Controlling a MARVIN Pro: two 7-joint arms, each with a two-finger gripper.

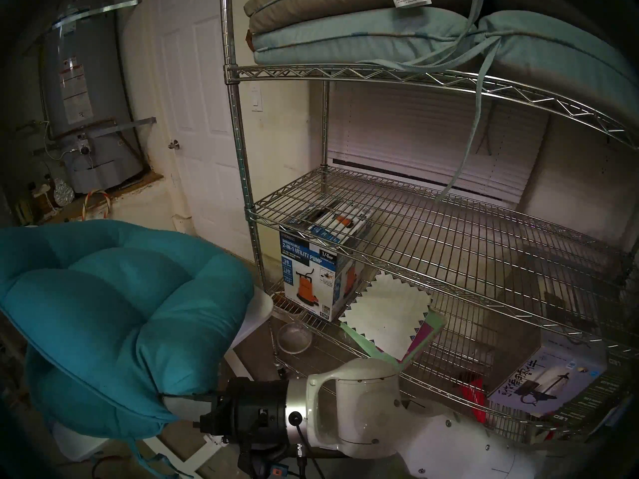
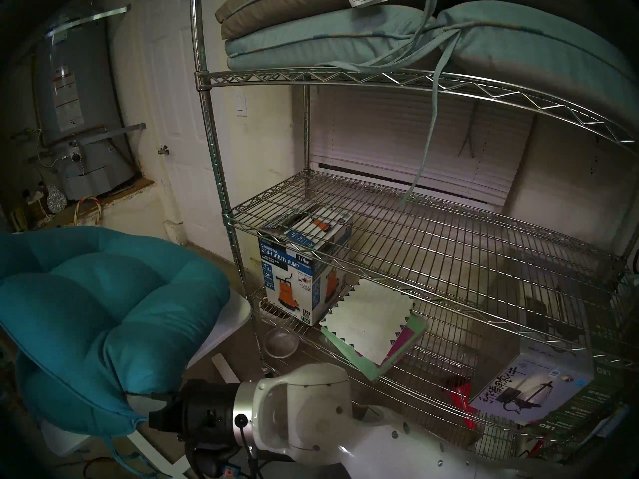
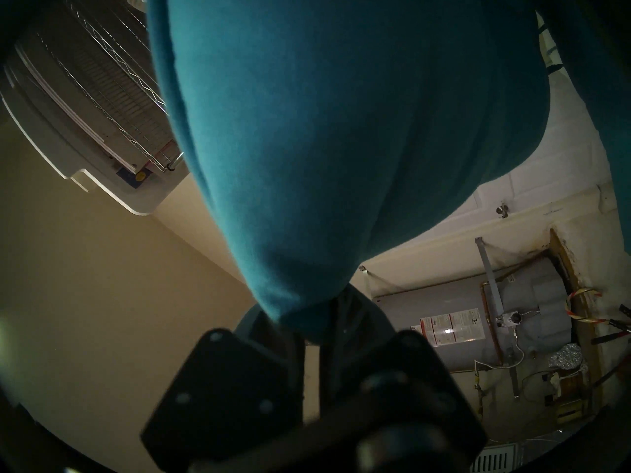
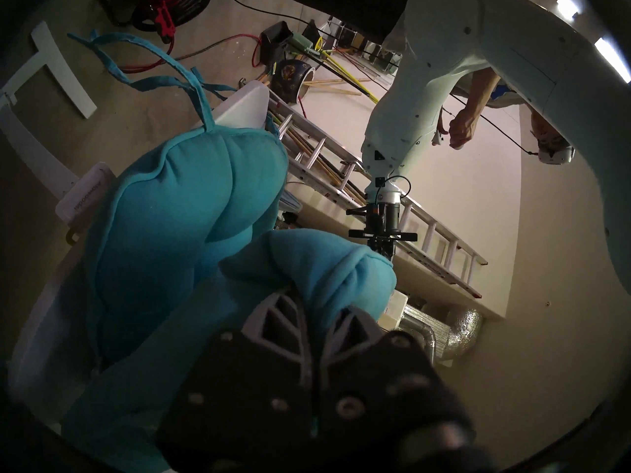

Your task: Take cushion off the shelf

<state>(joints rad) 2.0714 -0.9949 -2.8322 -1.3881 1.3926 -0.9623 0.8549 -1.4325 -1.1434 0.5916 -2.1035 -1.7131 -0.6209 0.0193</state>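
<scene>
Puffy teal tufted cushion hangs off the shelf, out to its left, over a small white table. Both hands pinch it tight: the left gripper nips one edge, and the right gripper squeezes another edge near the bottom. Next comes the tall shiny wire shelf. A blue and white cardboard box on a low tier reads "2-IN-1 UTILITY PUMP" and "1/4 HP". Flat grey and pale blue cushions sit stacked on the top tier. A white box with Chinese writing and "LED" lies low on the right.
</scene>
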